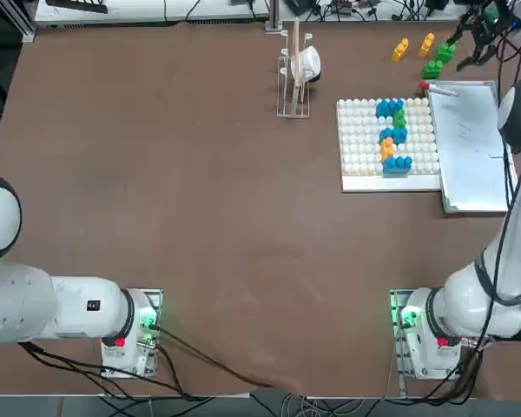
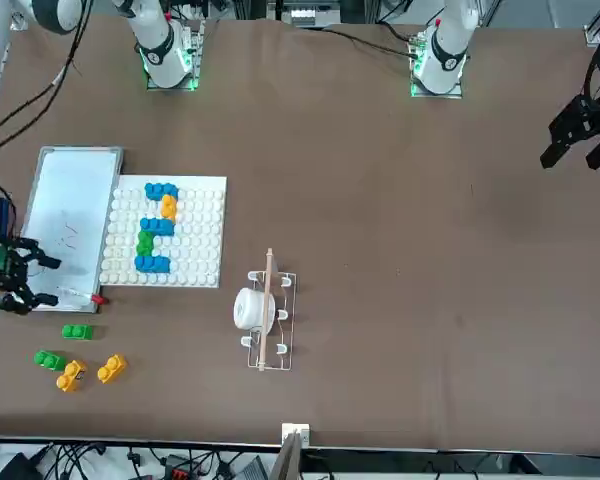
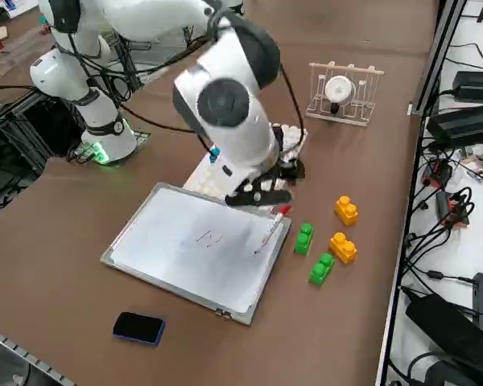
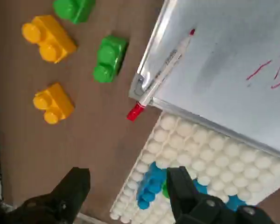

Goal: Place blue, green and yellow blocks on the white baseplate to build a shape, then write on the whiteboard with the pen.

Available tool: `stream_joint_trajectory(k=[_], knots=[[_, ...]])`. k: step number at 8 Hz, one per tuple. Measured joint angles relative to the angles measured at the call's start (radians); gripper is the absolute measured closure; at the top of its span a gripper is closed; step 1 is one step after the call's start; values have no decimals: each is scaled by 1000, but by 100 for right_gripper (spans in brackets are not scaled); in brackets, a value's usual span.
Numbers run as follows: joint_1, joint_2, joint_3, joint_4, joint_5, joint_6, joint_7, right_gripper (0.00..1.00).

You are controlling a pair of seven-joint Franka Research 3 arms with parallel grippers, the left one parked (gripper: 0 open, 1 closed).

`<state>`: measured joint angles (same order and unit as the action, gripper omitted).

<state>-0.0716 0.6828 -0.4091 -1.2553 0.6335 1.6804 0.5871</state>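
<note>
- Two black gripper fingers (image 4: 186, 196) sit closest to the wrist camera, spread wide apart with nothing between them, so the right gripper (image 4: 126, 196) is empty, hovering over the far corner of the boards.
- Just past them is the square white studded baseplate (image 4: 196, 140), already carrying a stack of glossy blue, green and yellow-orange toy bricks (image 1: 393, 135) that looks like a finished shape to me.
- Slim white marker pen with a red end (image 4: 161, 72) lies across the far corner of the smooth silver-framed whiteboard (image 3: 177, 249), red end poking over the frame onto the brown table (image 1: 200, 217). Thin red marks (image 4: 266, 74) are on the board already.
- Handling guess: the pen's light, stiff and round, so it'll probably roll or skid if nudged. I'd grab it mid-barrel, across its width, not by the red end.
- Spare bricks, two green (image 3: 313, 253) and two yellow-orange (image 3: 344, 229), sit loose on the table just beyond the pen, apart from it.
- Small black eraser-looking block (image 3: 138, 327) lies near the board's near edge.
</note>
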Motion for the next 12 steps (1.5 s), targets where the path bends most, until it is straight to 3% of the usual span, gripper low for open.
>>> stream_joint_trajectory(k=[3,6,9,11,12], knots=[[119,-123,3,32,-233,-16,-235,0],[154,-233,1,30,-344,-68,-565,0],[234,-311,12,27,-460,-89,-648,0],[236,-389,92,0,-492,-125,-647,0],[194,-445,159,-37,-535,-144,-647,0]])
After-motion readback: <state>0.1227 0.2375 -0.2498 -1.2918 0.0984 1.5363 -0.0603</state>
